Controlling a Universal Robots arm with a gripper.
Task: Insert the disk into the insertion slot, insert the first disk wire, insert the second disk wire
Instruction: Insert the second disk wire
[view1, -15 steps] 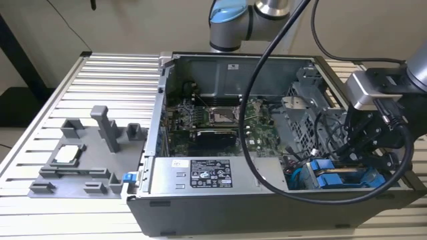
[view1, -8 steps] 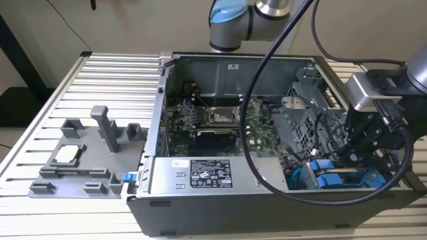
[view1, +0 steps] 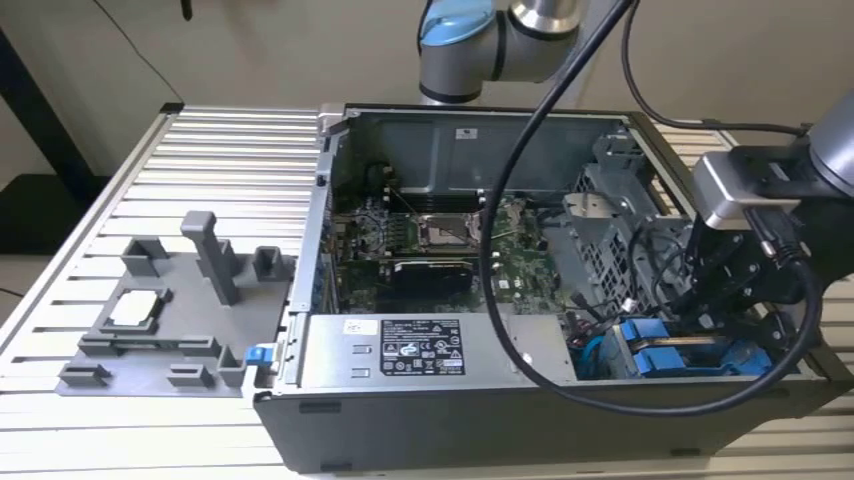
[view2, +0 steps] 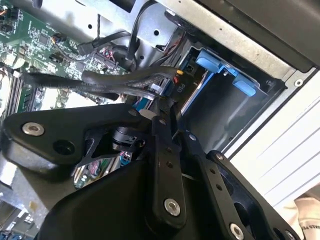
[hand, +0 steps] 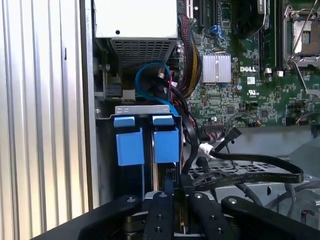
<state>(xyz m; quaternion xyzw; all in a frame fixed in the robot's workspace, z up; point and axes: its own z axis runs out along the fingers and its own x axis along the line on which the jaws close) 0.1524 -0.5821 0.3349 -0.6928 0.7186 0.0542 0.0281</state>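
The insertion slot (view1: 687, 355) lies at the case's front corner, on the exterior view's right, marked by bright blue tabs (hand: 147, 145) (view2: 227, 72). Blue plastic fills it; I cannot make out the disk's silver body among it. My black gripper (view1: 727, 285) reaches down into the case just behind the slot. In both wrist views its fingers (view2: 156, 120) (hand: 168, 192) stand close together, pinched on the end of a black disk wire (view2: 145, 79) at the slot's rear. A second flat black wire (hand: 250, 172) loops beside them.
The open computer case (view1: 534, 400) stands on a slatted metal table (view1: 200, 150). A grey power-supply box (view1: 420, 345), the green motherboard (view1: 441, 240) and a perforated metal cage (view1: 607, 230) crowd the slot. A grey fixture (view1: 160, 320) sits at the exterior view's left.
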